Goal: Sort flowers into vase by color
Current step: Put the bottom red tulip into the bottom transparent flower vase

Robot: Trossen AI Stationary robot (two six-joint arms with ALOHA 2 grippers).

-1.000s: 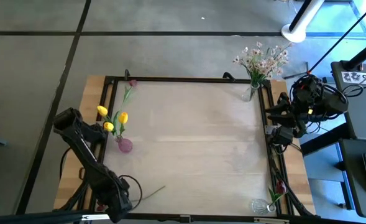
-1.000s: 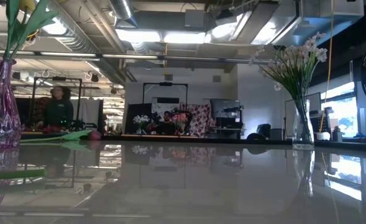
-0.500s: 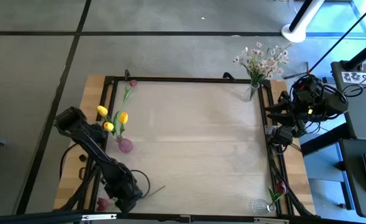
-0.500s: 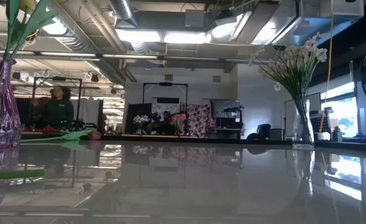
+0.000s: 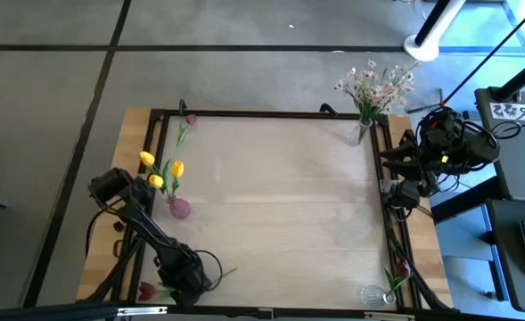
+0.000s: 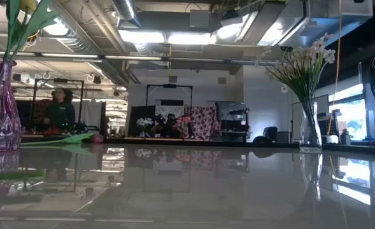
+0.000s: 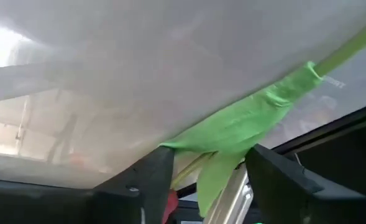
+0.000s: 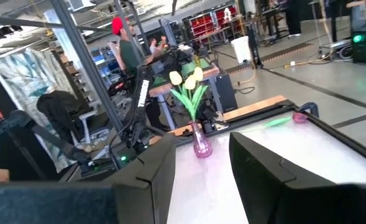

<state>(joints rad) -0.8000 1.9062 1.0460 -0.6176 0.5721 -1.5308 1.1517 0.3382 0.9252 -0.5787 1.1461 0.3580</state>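
My left gripper [image 5: 187, 280] is low at the near left corner and open. In the left wrist view its fingers [image 7: 150, 182] stand on either side of the leaves [image 7: 232, 134] of a lying dark red tulip [image 5: 146, 290]. That tulip's stem [image 5: 226, 270] points right along the table. Yellow tulips [image 5: 161, 169] stand in a pink vase [image 5: 179, 209]. Another red tulip [image 5: 189, 118] lies at the far left corner. White-pink sprays [image 5: 373, 85] fill a clear vase [image 5: 358, 134]. My right gripper [image 8: 201, 180] waits open at the right edge. My left gripper has the green leaves [image 7: 223, 165] of the lying red tulip between its open fingers, close to the bloom [image 7: 170, 202]. Whether either finger touches them cannot be told. The flower lies flat on the table, its stem [image 7: 347, 48] running away from the fingers.
A small clear vase [image 5: 372, 294] with a red tulip [image 5: 401, 267] stands at the near right corner. A black frame [image 5: 262, 113] borders the table. People show in the room beyond [image 6: 60, 114].
My left arm has folded lower, its elbow coming toward the near edge. Its gripper has moved a little to the right along the near edge, over the lying red tulip. The tulip's bloom now shows left of the gripper.
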